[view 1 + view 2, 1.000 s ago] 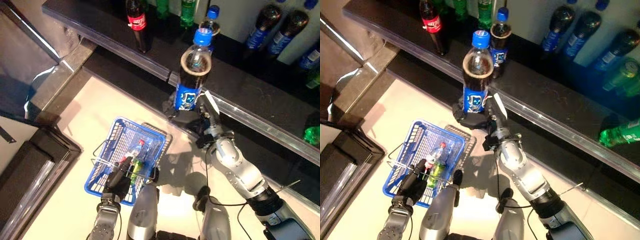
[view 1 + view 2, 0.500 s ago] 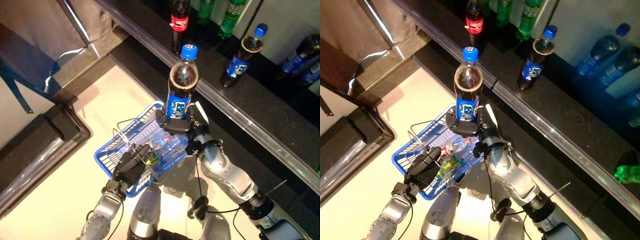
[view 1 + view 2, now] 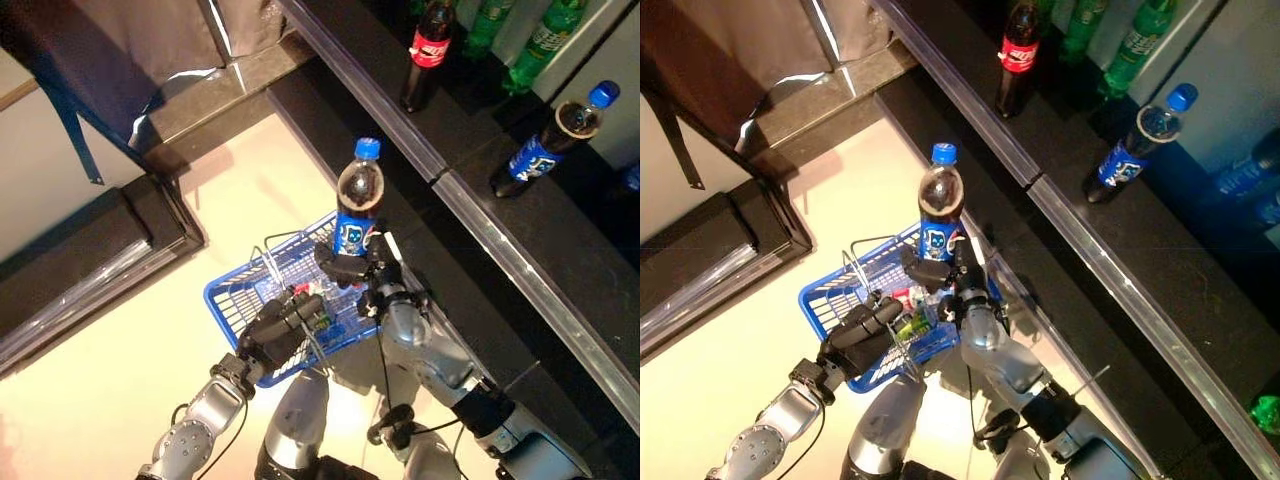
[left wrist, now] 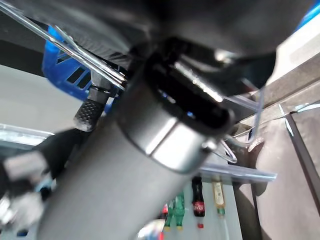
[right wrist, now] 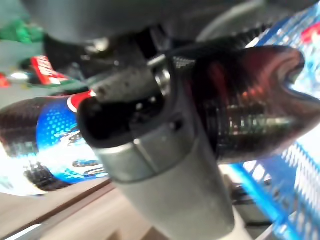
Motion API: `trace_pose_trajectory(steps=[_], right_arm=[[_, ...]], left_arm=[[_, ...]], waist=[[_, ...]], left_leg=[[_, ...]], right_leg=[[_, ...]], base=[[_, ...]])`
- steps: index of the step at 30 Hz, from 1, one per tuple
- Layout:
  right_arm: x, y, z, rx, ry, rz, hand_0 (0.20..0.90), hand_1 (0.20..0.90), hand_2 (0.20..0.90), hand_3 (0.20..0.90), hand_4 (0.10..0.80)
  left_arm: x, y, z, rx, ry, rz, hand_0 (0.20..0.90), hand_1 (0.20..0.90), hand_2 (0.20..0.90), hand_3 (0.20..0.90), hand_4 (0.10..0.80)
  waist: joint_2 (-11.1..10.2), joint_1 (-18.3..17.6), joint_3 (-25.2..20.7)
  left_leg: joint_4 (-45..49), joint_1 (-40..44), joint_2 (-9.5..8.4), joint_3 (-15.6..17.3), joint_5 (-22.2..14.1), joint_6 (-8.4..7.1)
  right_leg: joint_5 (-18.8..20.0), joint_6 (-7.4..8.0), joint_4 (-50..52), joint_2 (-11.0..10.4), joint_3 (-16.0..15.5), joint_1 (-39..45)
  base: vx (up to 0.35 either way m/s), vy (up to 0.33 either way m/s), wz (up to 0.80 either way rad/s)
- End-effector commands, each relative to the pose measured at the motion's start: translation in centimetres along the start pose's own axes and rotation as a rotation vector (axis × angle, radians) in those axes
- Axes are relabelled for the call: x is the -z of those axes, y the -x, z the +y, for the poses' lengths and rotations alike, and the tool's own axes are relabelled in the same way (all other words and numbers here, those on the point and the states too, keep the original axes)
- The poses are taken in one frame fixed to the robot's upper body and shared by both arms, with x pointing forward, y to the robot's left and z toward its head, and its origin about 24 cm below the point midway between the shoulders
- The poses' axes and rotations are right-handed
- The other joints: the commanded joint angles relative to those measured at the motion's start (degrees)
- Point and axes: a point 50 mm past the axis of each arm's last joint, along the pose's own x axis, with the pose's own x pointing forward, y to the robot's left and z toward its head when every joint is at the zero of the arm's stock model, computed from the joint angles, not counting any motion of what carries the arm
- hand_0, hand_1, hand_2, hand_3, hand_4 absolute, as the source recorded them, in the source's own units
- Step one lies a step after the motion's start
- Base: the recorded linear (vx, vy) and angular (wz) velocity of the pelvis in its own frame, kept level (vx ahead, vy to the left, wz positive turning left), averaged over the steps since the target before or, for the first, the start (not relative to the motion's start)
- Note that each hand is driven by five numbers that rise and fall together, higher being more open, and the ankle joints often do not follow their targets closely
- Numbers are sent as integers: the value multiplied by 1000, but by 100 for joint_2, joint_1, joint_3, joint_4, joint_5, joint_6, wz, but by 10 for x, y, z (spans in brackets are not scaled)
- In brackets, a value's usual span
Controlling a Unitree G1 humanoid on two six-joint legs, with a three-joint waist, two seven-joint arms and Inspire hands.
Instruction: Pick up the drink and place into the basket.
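A dark cola bottle [image 3: 355, 200] with a blue cap and blue label stands upright in my right hand [image 3: 352, 268], whose fingers are curled round its lower part. It hangs over the far right corner of the blue plastic basket [image 3: 232, 296]. My left hand [image 3: 282, 330] is shut on the basket's wire handle [image 4: 85, 54] at the near side. Inside the basket lie a small red-capped bottle [image 3: 910, 296] and a green item. The right wrist view shows the bottle's blue label [image 5: 47, 145] past the hand.
A long dark shelf runs along the right, bearing a red-labelled cola bottle [image 3: 424, 52], green bottles [image 3: 540, 35] and a blue-labelled bottle [image 3: 548, 140]. A dark low cabinet [image 3: 90, 250] stands on the left. Pale floor lies under the basket.
My right hand has carried the cola bottle away from the shelf edge to over the basket's far corner. The left hand keeps its hold on the handle. The whole view has shifted.
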Motion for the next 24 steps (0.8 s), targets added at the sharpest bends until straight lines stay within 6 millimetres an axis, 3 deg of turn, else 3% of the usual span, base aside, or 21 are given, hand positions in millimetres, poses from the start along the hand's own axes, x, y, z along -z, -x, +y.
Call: trace_pose_trajectory(steps=[1, 3, 6, 7, 13, 24], right_arm=[[-80, 2, 45, -137, -114, -338, 300, 300, 300, 200, 100], [-71, -1, 46, -120, -106, -307, 300, 300, 300, 200, 100], [-63, -3, 48, -115, -98, -284, 300, 300, 300, 200, 100], [-59, -4, 51, -124, -97, -269, 300, 300, 300, 200, 100], [-52, -10, 59, -138, -99, -242, 300, 300, 300, 200, 100], [-30, -17, 67, -132, -238, -65, 300, 300, 300, 200, 100]], left_arm=[[-28, 0, -152, 1006, -48, -124, 300, 300, 300, 200, 100], [-25, 1, -154, 1036, -29, -92, 300, 300, 300, 200, 100], [-20, 1, -159, 1078, -3, -53, 300, 300, 300, 200, 100], [-19, 1, -161, 1109, 1, -37, 300, 300, 300, 200, 100], [-13, 2, -175, 1251, -5, 14, 300, 300, 300, 200, 100], [-16, -2, -182, 1269, -41, 5, 300, 300, 300, 200, 100]], waist=[[226, -12, -641], [201, 12, -607], [255, 16, -601], [225, 14, -581], [249, 34, -526], [238, 87, -481]], left_leg=[[232, -134, -453, -72, 64, 350], [237, -76, -475, -98, -68, 327], [201, -162, -491, -122, 69, 374], [206, -111, -506, -133, -64, 354], [134, -150, -551, -151, -38, 397], [157, -274, -610, -164, -42, 449]], right_leg=[[427, -446, -331, 455, -4, 180], [307, -383, -284, 444, 71, 208], [455, -418, -340, 433, -36, 159], [334, -357, -290, 429, 57, 166], [359, -334, -293, 406, 36, 111], [404, -258, -185, 322, -21, -18]], base=[[8, -4, 11], [69, -47, 5], [-8, 4, 12], [-20, 6, 9], [-3, -4, 4], [0, 0, 0]])
